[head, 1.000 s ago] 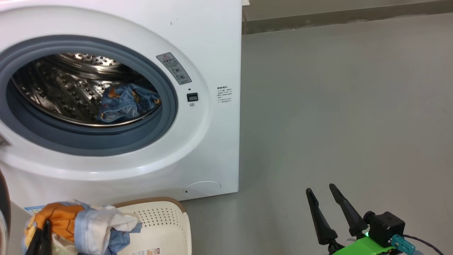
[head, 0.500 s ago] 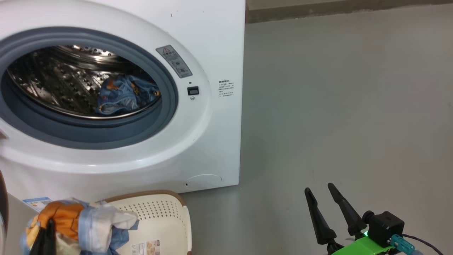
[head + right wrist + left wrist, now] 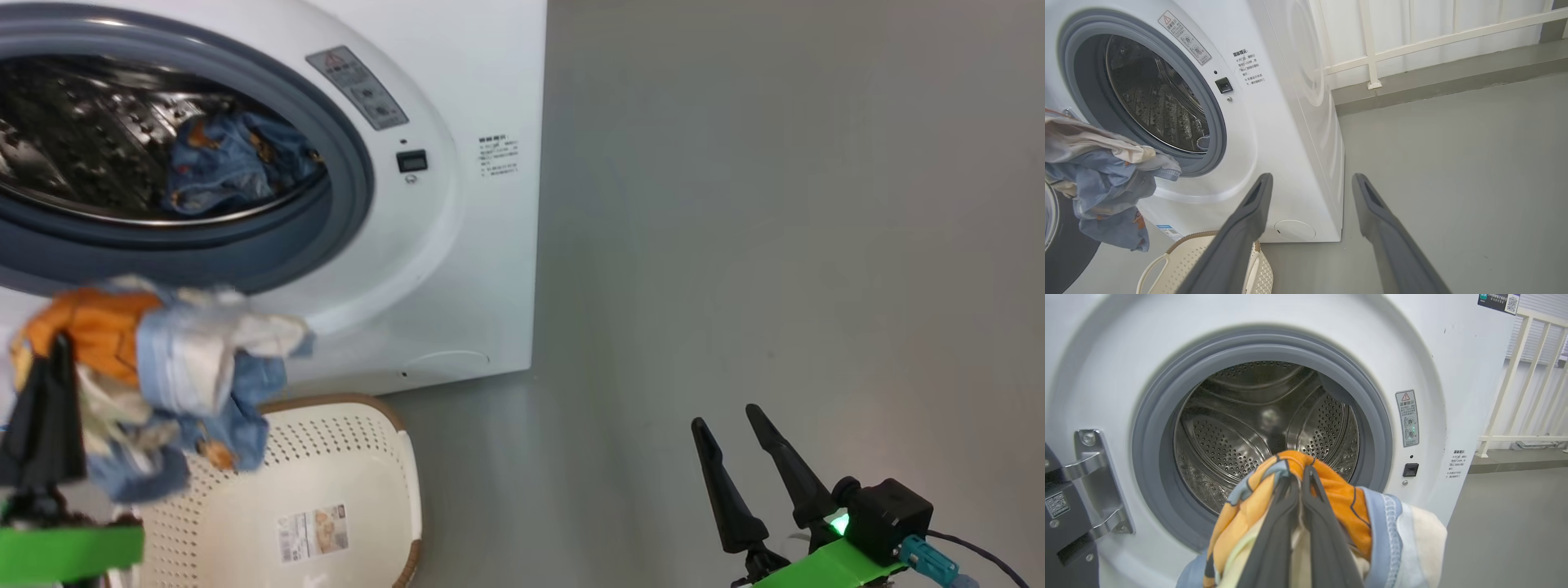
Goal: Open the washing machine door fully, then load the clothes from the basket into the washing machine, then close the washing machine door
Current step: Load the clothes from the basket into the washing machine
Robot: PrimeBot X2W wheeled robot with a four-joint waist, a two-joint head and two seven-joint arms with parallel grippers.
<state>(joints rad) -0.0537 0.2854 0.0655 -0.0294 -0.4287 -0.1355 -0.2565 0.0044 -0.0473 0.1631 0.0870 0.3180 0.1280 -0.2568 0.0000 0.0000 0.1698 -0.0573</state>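
The washing machine (image 3: pixel 465 245) stands with its grey-ringed opening uncovered, and a blue printed piece lies in the steel drum (image 3: pixel 220 155). The washing machine door (image 3: pixel 1061 522) is swung out to the left on its metal hinge (image 3: pixel 1094 486). My left gripper (image 3: pixel 57 347) is shut on a bundle of clothes (image 3: pixel 188 359) of orange, cream and light-blue cloth. It hangs above the basket (image 3: pixel 359 465), just below the opening's lower rim. In the left wrist view the gripper (image 3: pixel 1300 471) and clothes (image 3: pixel 1355 510) face the drum. My right gripper (image 3: pixel 727 420) is open over the floor, holding nothing.
Bare grey floor (image 3: pixel 775 245) stretches to the right of the machine. A white railing (image 3: pixel 1372 45) and a low kerb (image 3: pixel 1433 85) run behind it. The basket (image 3: pixel 1180 257) sits on the floor against the machine's front.
My left gripper has lifted the clothes bundle up out of the basket toward the opening. The head camera has tilted down and shifted. The right gripper stays put.
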